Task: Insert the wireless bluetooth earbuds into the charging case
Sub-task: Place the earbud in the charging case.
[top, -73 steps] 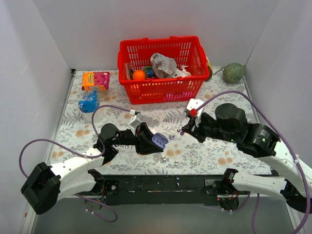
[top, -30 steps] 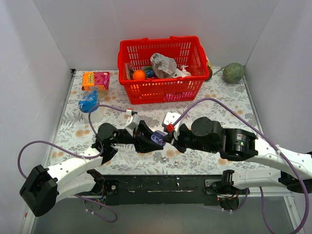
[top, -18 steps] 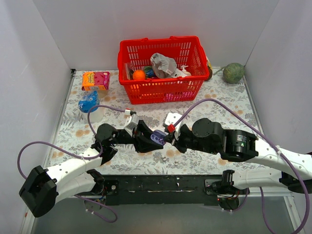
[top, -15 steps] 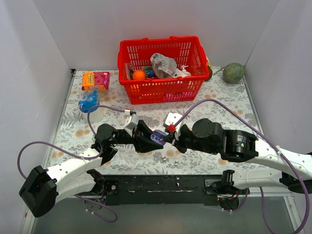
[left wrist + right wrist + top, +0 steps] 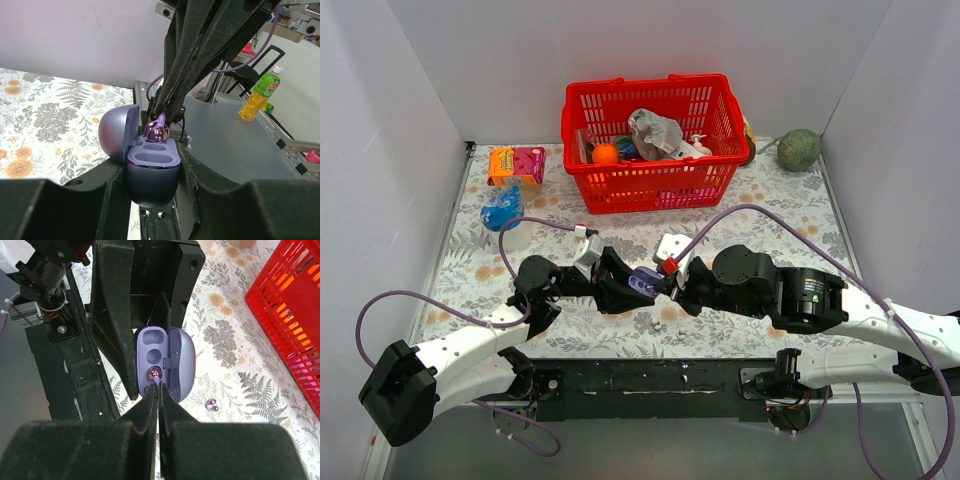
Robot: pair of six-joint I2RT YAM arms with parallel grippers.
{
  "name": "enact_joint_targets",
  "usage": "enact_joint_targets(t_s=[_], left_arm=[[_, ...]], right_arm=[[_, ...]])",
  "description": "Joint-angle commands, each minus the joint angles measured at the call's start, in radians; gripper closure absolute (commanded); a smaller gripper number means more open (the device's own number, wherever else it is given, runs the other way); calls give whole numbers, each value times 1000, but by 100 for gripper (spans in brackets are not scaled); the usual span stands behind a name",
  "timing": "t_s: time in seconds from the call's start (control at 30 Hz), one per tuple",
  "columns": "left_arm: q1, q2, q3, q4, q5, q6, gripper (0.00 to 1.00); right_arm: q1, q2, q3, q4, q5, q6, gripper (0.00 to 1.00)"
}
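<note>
Purple earbud point(image 5: 153, 373), pinched by clenched right gripper point(image 5: 158, 386), sits at one socket of open charging case point(image 5: 116, 134); left gripper point(image 5: 152, 176) grasps case body.

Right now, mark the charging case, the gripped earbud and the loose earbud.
charging case point(image 5: 152, 182), left wrist view, front of lower shell.
gripped earbud point(image 5: 156, 132), left wrist view, glossy body.
loose earbud point(image 5: 212, 404), right wrist view, its middle.
</note>
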Motion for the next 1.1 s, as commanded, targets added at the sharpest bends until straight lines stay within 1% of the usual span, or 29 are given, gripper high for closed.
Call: enact_joint_targets(t_s=[0.0, 0.4, 0.47, 0.5, 0.57, 0.6, 0.67, 0.73, 0.77, 0.8, 0.9, 0.93, 0.97, 1.0, 1.03, 1.07], left_arm=[[6, -32, -3, 38, -32, -1, 100], [6, -29, 0, 49, -26, -4, 100], [6, -27, -2, 53, -26, -10, 100], [6, -27, -2, 55, -25, -13, 100], [6, -27, -3, 60, -23, -15, 100], [6, -27, -5, 60, -23, -15, 100], [6, -30, -9, 60, -23, -16, 100], [6, -32, -11, 58, -25, -16, 100], [6, -33, -12, 58, -26, -16, 100], [6, -33, -16, 58, -26, -16, 100], [6, -41, -22, 52, -32, -15, 100], [6, -46, -29, 44, -43, -9, 100], [6, -49, -34, 40, -49, -4, 100], [4, -62, -39, 34, -57, -3, 100], [6, -70, -51, 18, -72, 2, 100], [6, -79, -57, 11, -83, 4, 100]], right_arm=[[12, 4, 0, 18, 0, 7, 99], [14, 21, -11, 18, -2, 23, 99], [14, 21, -9, 23, 8, 26, 97], [14, 21, -7, 26, 11, 27, 92], [14, 21, -1, 29, 29, 33, 88], [14, 20, 2, 32, 32, 35, 83], [14, 12, 5, 40, 51, 38, 78], [14, 4, 11, 49, 69, 43, 69], [16, -11, 14, 61, 74, 43, 66], [14, -20, 16, 69, 80, 58, 60], [14, -75, 28, 104, 124, 82, 52], [14, -97, 11, 116, 174, 102, 51], [14, -153, -4, 138, 213, 113, 49], [14, -186, -32, 185, 251, 124, 46], [14, -222, -93, 216, 324, 141, 45], [12, -280, -130, 237, 365, 153, 44]])
